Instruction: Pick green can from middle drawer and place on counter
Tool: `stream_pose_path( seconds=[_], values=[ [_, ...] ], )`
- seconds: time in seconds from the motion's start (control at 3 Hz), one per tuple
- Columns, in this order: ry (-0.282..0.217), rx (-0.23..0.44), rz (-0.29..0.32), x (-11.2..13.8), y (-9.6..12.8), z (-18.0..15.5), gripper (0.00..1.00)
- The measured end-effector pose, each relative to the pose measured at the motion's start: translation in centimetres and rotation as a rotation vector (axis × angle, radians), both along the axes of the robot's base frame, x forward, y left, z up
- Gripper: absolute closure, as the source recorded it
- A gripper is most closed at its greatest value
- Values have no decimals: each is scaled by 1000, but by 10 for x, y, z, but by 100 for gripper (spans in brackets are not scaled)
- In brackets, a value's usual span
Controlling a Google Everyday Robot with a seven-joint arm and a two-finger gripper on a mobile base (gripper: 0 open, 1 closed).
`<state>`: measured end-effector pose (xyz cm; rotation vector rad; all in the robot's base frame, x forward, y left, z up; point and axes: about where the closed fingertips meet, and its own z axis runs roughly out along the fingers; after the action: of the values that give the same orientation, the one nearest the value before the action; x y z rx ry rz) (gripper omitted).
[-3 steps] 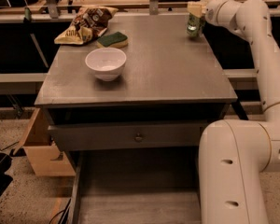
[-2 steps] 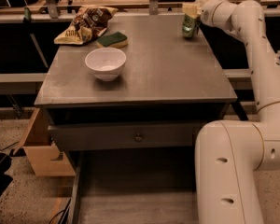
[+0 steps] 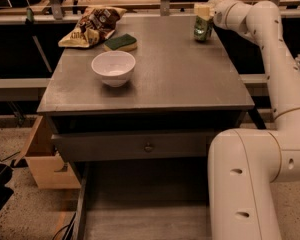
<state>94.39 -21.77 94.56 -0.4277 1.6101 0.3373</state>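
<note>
The green can (image 3: 203, 29) stands upright at the far right corner of the grey counter (image 3: 160, 79), its base on or just above the surface. My gripper (image 3: 202, 11) reaches in from the right and is opening at the can's top, with its pale fingers (image 3: 202, 9) covering the lid. The middle drawer (image 3: 145, 209) is pulled open at the bottom of the view, and the part of its flat grey bottom that shows is bare.
A white bowl (image 3: 113, 68), a green sponge (image 3: 120, 42) and a chip bag (image 3: 90, 26) lie on the counter's left half. The closed drawer front with a round knob (image 3: 148, 146) sits above the open drawer. My arm's white base (image 3: 250, 184) stands at right, and a cardboard box (image 3: 40, 159) at left.
My gripper has carried the green can a little to the left and down at the counter's far right corner. The bowl, sponge and bag have not moved.
</note>
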Motion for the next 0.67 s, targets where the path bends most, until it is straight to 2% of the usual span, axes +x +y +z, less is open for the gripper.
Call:
stream_pose_path(
  seconds=[0.67],
  values=[
    [4, 1, 6, 2, 6, -3, 4]
  ],
)
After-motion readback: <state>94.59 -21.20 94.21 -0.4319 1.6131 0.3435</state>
